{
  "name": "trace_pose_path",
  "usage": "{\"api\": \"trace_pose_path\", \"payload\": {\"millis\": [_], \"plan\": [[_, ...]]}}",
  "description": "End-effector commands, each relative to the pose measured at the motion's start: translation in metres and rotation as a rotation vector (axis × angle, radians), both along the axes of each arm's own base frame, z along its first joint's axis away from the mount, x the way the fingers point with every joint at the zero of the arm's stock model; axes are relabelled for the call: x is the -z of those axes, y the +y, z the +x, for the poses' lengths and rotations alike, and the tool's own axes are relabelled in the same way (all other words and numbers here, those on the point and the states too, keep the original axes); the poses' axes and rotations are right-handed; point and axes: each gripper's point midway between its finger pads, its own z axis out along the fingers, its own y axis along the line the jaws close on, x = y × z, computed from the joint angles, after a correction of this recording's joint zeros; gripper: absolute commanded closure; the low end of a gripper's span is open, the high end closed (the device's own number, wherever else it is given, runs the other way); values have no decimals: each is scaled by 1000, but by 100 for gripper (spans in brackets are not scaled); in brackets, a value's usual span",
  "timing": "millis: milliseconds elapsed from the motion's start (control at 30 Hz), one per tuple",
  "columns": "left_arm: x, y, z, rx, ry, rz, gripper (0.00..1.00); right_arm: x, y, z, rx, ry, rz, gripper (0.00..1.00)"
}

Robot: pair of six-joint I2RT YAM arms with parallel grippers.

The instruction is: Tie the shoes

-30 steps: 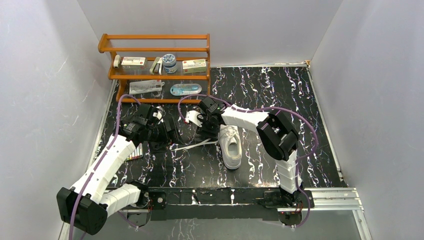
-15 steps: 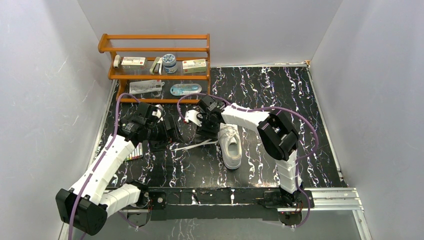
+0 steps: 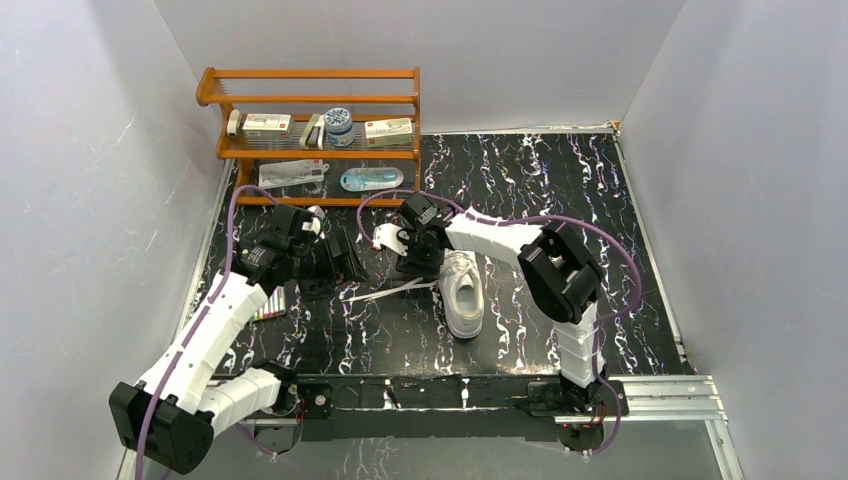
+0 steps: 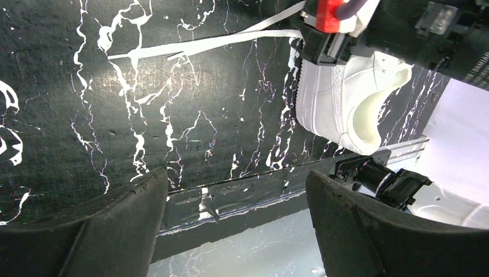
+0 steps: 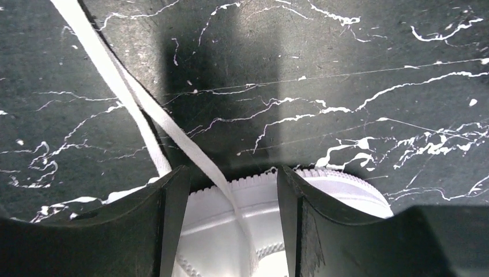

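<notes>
Looks like we're only at the grab-a-lace stage: sneaker [image 3: 461,292] sits mid-bench toward the near edge, laces [image 3: 385,292] trailing toward the left edge, right gripper [image 5: 230,179] spread astride them, left gripper [image 4: 236,179] spread too, so next is pinching one.

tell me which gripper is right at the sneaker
The right gripper: its open fingers straddle the sneaker's far end. The left gripper sits apart, past the trailing laces.

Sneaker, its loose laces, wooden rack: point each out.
sneaker [image 3: 462,295], top external view, middle of the white upper.
laces [image 4: 230,39], left wrist view, strand lying flat on the table.
wooden rack [image 3: 310,72], top external view, top rail.
</notes>
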Motion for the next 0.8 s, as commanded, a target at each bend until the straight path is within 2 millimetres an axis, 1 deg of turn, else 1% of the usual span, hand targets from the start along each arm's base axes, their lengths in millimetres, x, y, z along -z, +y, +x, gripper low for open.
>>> {"api": "trace_pose_path", "payload": {"millis": [0, 100, 167, 200, 233, 267, 300, 333, 367, 433, 500, 533, 600, 633, 667, 767], "plan": [[-16, 2, 2, 13, -34, 1, 14, 17, 0, 8, -17, -31, -24, 37], [-17, 2, 3, 23, -40, 6, 14, 29, 1, 3, -25, 1, -26, 41], [-19, 2, 5, 27, -45, 11, 14, 34, 2, -3, -24, 36, -17, 48], [-19, 2, 6, 26, -50, 13, 14, 36, 3, -7, -29, 53, -9, 55], [-20, 2, 7, 25, -56, 13, 14, 34, 4, -8, -30, 58, 2, 64], [-22, 2, 8, 24, -63, 10, 14, 33, 5, -8, -31, 58, 9, 77], [-22, 1, 8, 22, -68, 6, 14, 29, 8, -7, -31, 53, 20, 86], [-23, 0, 9, 23, -71, 0, 14, 22, 12, -5, -30, 41, 39, 95], [-23, -1, 11, 22, -78, -10, 14, 12, 18, 0, -19, 23, 69, 100], [-24, -4, 13, 17, -91, -30, 13, -14, 28, 14, 38, -4, 125, 100], [-25, -8, 16, 14, -106, -53, 13, -41, 31, 30, 161, -33, 181, 100], [-25, -11, 17, 22, -112, -72, 13, -57, 28, 43, 256, -78, 209, 100], [-24, -18, 20, 42, -119, -104, 13, -84, 21, 51, 408, -77, 285, 100], [-23, -22, 21, 53, -120, -119, 13, -96, 14, 57, 498, -98, 316, 100], [-21, -24, 23, 59, -121, -125, 13, -106, 8, 58, 584, -107, 353, 100], [-13, -30, 31, 69, -118, -141, 12, -130, -6, 56, 731, -122, 435, 100]]}}
